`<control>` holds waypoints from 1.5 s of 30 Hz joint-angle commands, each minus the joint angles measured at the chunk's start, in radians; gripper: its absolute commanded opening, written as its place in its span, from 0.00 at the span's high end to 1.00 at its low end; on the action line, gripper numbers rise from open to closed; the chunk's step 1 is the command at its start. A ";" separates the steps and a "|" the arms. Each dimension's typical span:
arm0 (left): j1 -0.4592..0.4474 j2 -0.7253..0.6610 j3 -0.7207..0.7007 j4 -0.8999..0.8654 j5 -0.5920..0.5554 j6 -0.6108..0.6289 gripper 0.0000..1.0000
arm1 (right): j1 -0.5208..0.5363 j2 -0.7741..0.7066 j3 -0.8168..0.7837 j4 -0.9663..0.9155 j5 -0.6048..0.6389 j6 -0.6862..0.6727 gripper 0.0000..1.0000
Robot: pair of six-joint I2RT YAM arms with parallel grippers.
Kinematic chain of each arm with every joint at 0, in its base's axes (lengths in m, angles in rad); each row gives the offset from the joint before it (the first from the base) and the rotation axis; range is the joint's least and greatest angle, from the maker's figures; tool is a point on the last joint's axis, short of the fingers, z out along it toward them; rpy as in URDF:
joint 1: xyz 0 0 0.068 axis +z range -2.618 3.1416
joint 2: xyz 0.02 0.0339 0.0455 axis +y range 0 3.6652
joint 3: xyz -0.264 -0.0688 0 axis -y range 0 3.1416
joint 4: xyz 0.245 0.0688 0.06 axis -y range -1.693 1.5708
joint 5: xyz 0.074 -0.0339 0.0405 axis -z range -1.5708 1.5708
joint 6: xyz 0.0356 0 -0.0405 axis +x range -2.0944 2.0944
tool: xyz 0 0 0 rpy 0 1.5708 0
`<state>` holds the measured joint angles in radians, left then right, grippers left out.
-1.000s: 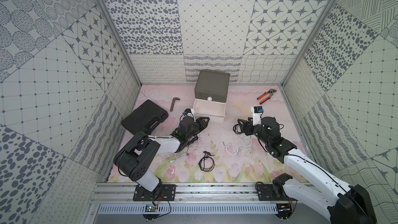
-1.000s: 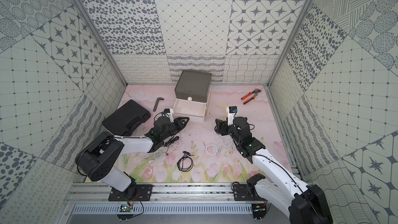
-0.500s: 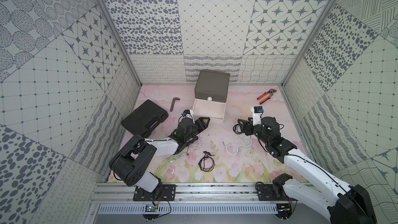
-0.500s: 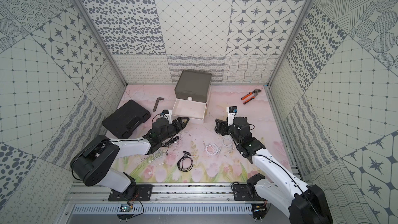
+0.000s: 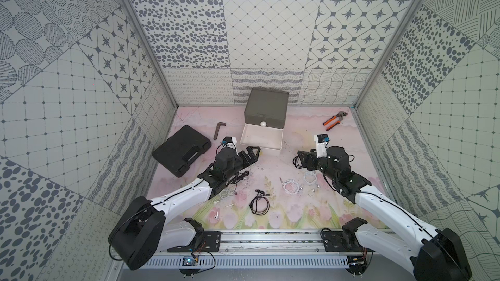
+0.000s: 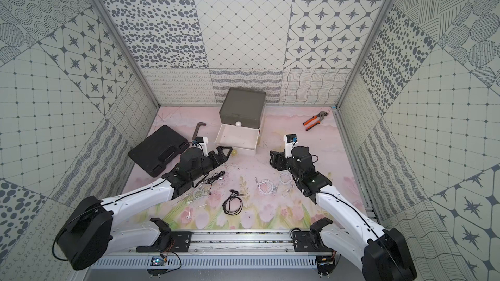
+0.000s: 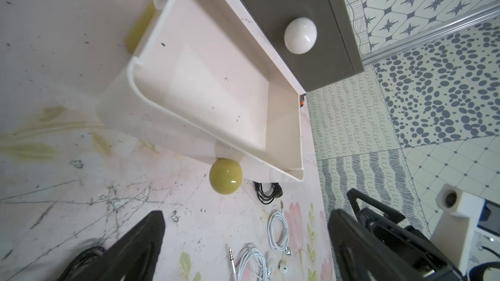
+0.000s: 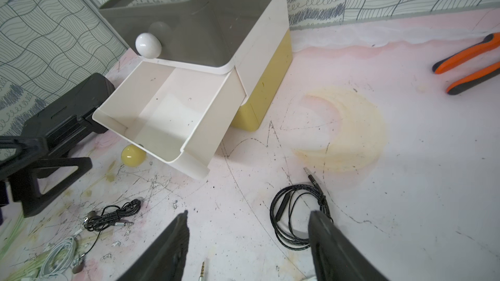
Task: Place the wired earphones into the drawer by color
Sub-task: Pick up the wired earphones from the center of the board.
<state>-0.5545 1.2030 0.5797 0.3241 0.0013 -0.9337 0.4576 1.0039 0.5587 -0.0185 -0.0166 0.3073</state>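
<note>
A: Now, where is the drawer?
B: Centre back of the mat [image 5: 305, 131]. The drawer [image 5: 266, 106] is a small cabinet, dark grey on top, white in the middle, mustard yellow below. Its white tier [image 5: 262, 151] is pulled out toward you.
A: The left gripper?
B: Your left gripper [image 5: 253, 154] hangs low just in front of the white tier, fingers [image 7: 140, 239] spread wide, holding nothing. In the left wrist view the yellow knob [image 7: 225, 176] sits just ahead of it.
A: The right one?
B: Your right gripper [image 8: 249, 216] is spread too, low over the mat right of the drawer. A black coil [image 8: 320, 198] of the wired earphones lies flat there, partly hidden behind one finger [image 8: 338, 247], not pinched.
A: The other earphones?
B: On the mat too: a white bundle [image 5: 290, 184] and a smaller white bundle [image 5: 309, 178] near your right arm [image 5: 378, 206], a second black coil [image 5: 255, 198] front and centre, a black bundle [image 8: 113, 213] and a third white bundle [image 5: 224, 192] beside your left arm [image 5: 184, 198].
A: Anything else?
B: A black case [image 5: 181, 154] at left, a hex key [image 5: 218, 130] beside it, orange-handled pliers [image 5: 335, 118] at back right.
</note>
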 commanded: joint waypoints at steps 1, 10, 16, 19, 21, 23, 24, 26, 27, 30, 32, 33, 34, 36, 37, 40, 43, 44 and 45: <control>-0.004 -0.122 0.041 -0.453 -0.062 0.215 0.01 | -0.005 0.032 0.012 0.012 -0.056 0.010 0.26; -0.002 -0.143 0.107 -0.807 -0.097 0.392 0.01 | -0.003 0.118 -0.012 0.126 -0.161 -0.009 0.24; -0.002 -0.060 0.119 -0.832 -0.089 0.431 0.01 | -0.004 0.113 -0.049 0.161 -0.156 -0.007 0.24; -0.002 0.012 0.126 -0.820 -0.075 0.441 0.01 | -0.003 0.099 -0.053 0.156 -0.155 -0.001 0.24; -0.001 0.055 0.136 -0.820 -0.080 0.436 0.01 | -0.004 0.085 -0.056 0.150 -0.149 -0.001 0.24; -0.001 0.087 0.143 -0.802 -0.080 0.441 0.02 | -0.003 0.069 -0.064 0.153 -0.138 -0.005 0.24; -0.001 0.101 0.147 -0.796 -0.081 0.446 0.03 | -0.004 0.063 -0.068 0.155 -0.132 -0.005 0.24; 0.000 0.127 0.162 -0.785 -0.086 0.456 0.05 | -0.003 0.050 -0.072 0.158 -0.124 -0.006 0.24; 0.001 0.142 0.168 -0.782 -0.088 0.463 0.06 | -0.004 0.047 -0.074 0.158 -0.123 -0.006 0.24; 0.007 0.187 0.189 -0.777 -0.087 0.485 0.08 | -0.004 0.047 -0.075 0.157 -0.122 -0.006 0.24; 0.011 0.220 0.203 -0.778 -0.079 0.498 0.11 | -0.003 0.048 -0.074 0.158 -0.119 -0.005 0.24; 0.012 0.232 0.210 -0.751 -0.075 0.502 0.13 | -0.004 0.048 -0.074 0.157 -0.120 -0.005 0.24; 0.014 0.246 0.215 -0.745 -0.070 0.507 0.14 | -0.004 0.050 -0.074 0.157 -0.118 -0.005 0.24; 0.013 0.268 0.223 -0.738 -0.061 0.513 0.15 | -0.004 0.049 -0.074 0.156 -0.118 -0.005 0.24; 0.013 0.280 0.228 -0.737 -0.057 0.515 0.17 | -0.004 0.049 -0.074 0.156 -0.116 -0.007 0.24; 0.014 0.302 0.236 -0.729 -0.054 0.518 0.20 | -0.004 0.050 -0.076 0.156 -0.111 -0.007 0.24; 0.015 0.322 0.241 -0.723 -0.057 0.525 0.25 | -0.004 0.050 -0.075 0.155 -0.111 -0.007 0.24; 0.014 0.328 0.245 -0.721 -0.057 0.526 0.26 | -0.004 0.051 -0.076 0.156 -0.111 -0.007 0.24; 0.015 0.335 0.247 -0.721 -0.055 0.526 0.28 | -0.003 0.051 -0.075 0.156 -0.111 -0.008 0.24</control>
<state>-0.5453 1.5108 0.8070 -0.4103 -0.0586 -0.4484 0.4576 1.0660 0.4934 0.0914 -0.1406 0.3050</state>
